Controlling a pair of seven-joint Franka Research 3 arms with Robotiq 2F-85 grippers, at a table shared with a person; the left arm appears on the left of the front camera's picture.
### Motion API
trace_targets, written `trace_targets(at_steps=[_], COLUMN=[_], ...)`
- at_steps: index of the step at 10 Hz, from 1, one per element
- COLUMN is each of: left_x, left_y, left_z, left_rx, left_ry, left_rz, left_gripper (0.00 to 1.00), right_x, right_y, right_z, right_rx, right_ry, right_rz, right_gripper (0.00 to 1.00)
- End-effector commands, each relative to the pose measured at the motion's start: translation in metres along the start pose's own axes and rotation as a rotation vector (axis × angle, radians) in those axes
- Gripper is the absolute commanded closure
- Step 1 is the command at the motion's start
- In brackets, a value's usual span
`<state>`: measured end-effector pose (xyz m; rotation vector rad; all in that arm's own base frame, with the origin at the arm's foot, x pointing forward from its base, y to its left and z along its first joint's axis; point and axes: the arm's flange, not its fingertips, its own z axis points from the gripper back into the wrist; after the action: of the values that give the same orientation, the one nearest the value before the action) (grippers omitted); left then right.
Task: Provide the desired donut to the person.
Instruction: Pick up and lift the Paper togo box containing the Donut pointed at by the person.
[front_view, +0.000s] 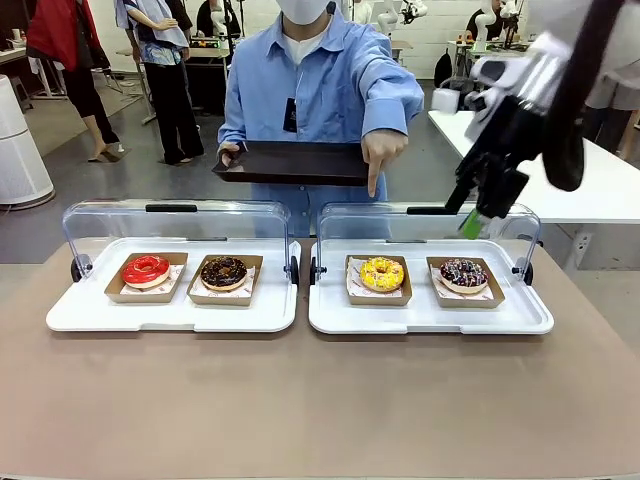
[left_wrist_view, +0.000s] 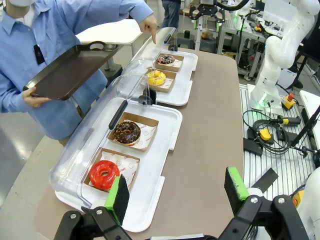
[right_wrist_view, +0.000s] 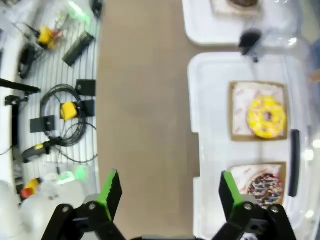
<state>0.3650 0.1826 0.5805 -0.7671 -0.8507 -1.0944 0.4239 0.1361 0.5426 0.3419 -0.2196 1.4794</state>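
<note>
The right gripper (right_wrist_view: 169, 189) is hanging with its green-padded jaws spread wide and holding nothing, and in the front view (front_view: 480, 205) it is hovering high over the near side of the right-hand white tray (front_view: 430, 322), in front of the handle of the clear lid (front_view: 420, 228), which appears to be standing tilted back behind the donuts. The left gripper (left_wrist_view: 177, 190) is likewise gaping empty, waiting over the near left corner of the table. Below and just beside the right jaws the yellow donut (front_view: 382, 272) is sitting in its brown card tray (front_view: 378, 295), with a chocolate sprinkled donut (front_view: 463, 273) next to it on the outer side. The person (front_view: 320, 80) is pointing a finger of one hand (front_view: 378, 150) straight down at the yellow one, so that is probably the wanted donut, and is holding out a dark serving tray (front_view: 295, 160) with the other hand (front_view: 230, 153). To do this step well, the right arm should be coming down in front of the lid, not through it, centring on the card tray's edge instead of squeezing the icing, keeping clear of the sprinkled neighbour and of the pointing finger, then lifting level toward the serving tray
</note>
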Motion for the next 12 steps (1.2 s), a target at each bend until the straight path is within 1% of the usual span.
trace_targets(at_steps=[1, 2, 4, 5, 6, 12], left_x=[0.0, 0.0, 0.0, 0.0, 0.0, 0.0], left_y=[-0.001, -0.001, -0.001, -0.001, -0.001, -0.001], left_z=[0.002, 0.002, 0.002, 0.002, 0.002, 0.002], left_rx=[-0.004, -0.004, -0.004, -0.004, -0.004, -0.004], left_ry=[-0.005, -0.005, -0.005, -0.005, -0.005, -0.005], left_rz=[-0.007, -0.007, -0.007, -0.007, -0.007, -0.007], left_gripper=[0.0, 0.0, 0.0, 0.0, 0.0, 0.0], right_x=[0.008, 0.011, 0.01, 0.006, 0.009, 0.009], right_y=[-0.017, -0.022, -0.023, -0.023, -0.022, -0.022], right_z=[-0.017, -0.037, -0.063, -0.067, -0.06, -0.06], right_rx=[-0.027, 0.005, 0.035, 0.051, 0.041, 0.041], right_ry=[0.102, 0.15, 0.191, 0.183, 0.161, 0.161], right_rz=[-0.033, 0.025, 0.034, 0.032, 0.044, 0.044], right_gripper=[0.0, 0.0, 0.0, 0.0, 0.0, 0.0])
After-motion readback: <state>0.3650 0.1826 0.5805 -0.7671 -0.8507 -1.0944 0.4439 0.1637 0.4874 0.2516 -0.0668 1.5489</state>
